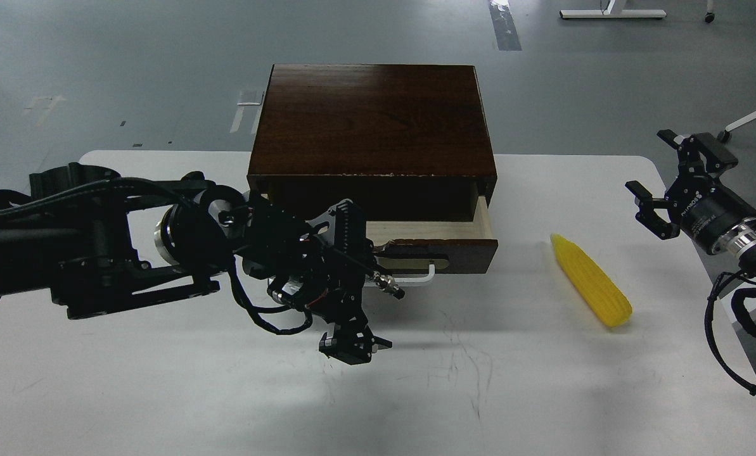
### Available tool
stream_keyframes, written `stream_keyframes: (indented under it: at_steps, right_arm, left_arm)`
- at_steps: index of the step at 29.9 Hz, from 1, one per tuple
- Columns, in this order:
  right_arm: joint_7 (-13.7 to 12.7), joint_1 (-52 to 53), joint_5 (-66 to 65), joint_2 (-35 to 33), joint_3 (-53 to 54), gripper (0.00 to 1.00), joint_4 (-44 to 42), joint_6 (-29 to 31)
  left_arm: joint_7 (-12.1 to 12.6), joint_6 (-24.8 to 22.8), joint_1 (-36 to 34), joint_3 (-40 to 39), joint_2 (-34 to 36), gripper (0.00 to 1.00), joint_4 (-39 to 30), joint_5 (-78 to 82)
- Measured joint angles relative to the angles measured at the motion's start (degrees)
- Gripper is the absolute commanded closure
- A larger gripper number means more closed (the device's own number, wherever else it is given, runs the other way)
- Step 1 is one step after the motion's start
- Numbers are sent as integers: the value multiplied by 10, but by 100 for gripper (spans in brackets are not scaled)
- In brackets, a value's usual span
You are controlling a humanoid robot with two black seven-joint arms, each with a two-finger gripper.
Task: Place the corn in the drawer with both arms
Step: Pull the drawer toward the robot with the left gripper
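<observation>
The dark brown box (371, 120) stands at the table's back middle. Its drawer (463, 254) is pulled part way out, with a strip of pale wood inside (425, 229) showing. The white bar handle (419, 279) is half hidden behind my left wrist. My left gripper (354, 346) points down well above the table, in front of the handle's left end; it is dark and its fingers cannot be told apart. The yellow corn (592, 290) lies on the table right of the drawer, point toward the back. My right gripper (659, 183) hovers open and empty, right of and behind the corn.
The white table (162, 392) has rounded corners; its right edge runs close by the corn and my right arm. Black cables (720, 329) hang from the right arm at the table's right edge. Grey floor lies behind the box.
</observation>
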Motion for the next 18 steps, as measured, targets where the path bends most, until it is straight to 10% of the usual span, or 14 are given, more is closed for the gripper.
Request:
stream_keyframes:
  at_steps: [18]
  right_arm:
    - [0, 0, 0, 1, 0, 0, -1, 0]
  left_arm:
    - [-1, 5, -29, 0, 2, 2, 4, 0]
